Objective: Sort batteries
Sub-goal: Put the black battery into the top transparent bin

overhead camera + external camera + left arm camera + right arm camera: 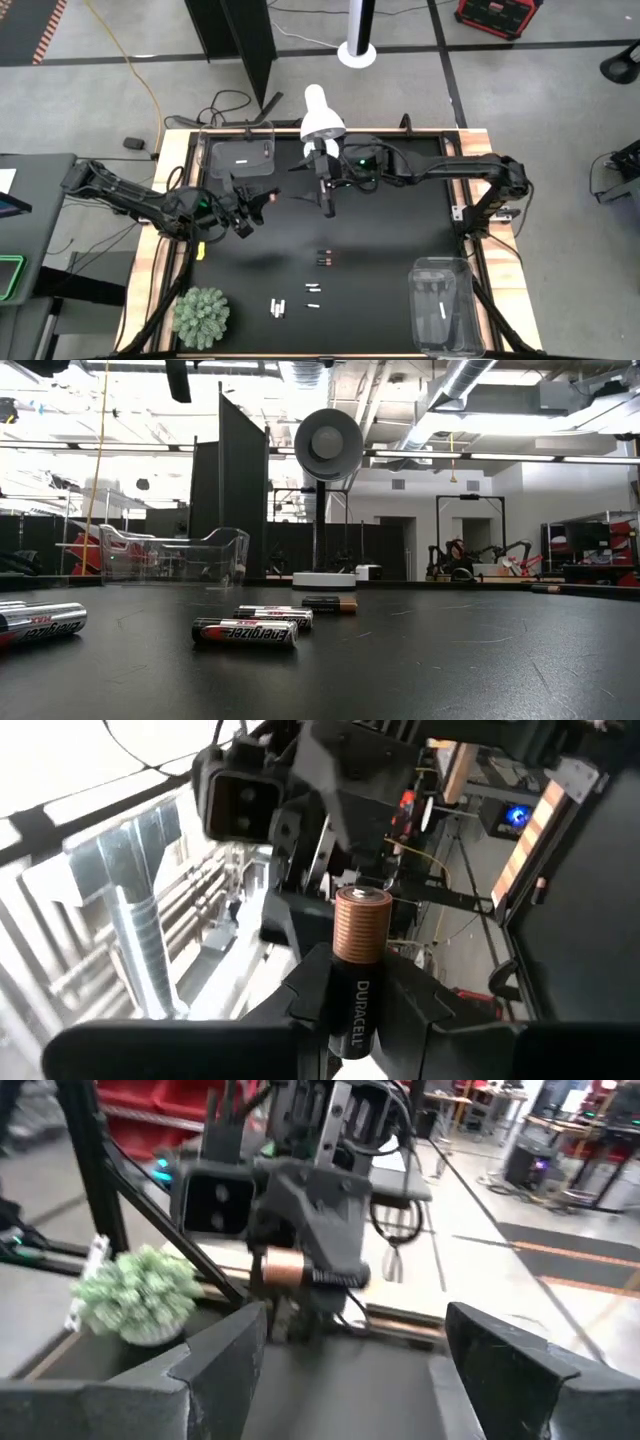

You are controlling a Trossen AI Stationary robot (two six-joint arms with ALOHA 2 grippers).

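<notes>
My left gripper (pixel 258 203) hovers over the table's far left part, shut on a black and copper Duracell battery (pixel 360 950). That battery also shows in the right wrist view (pixel 283 1268). My right gripper (pixel 327 205) hangs near the table's middle, open and empty (pixel 350 1370), facing the left gripper. Dark batteries (pixel 325 258) lie on their sides on the black table. White ones (pixel 278 305) lie nearer the near edge. In the low view, silver batteries (pixel 245 631) and a dark one (pixel 330 603) lie on their sides. My left gripper pinches the battery's black body (pixel 352 1005) between its two fingers. The battery lies along the fingers, and its copper end (pixel 360 915) sticks out past the fingertips toward the right arm. It is lifted clear of the table.
A clear bin (pixel 442 305) holding one white battery stands at the near right. Another clear bin (pixel 240 160) stands at the far left and also shows in the low view (pixel 175 555). A green plant (pixel 202 317) sits at the near left corner. A white lamp (pixel 322 120) stands at the far edge.
</notes>
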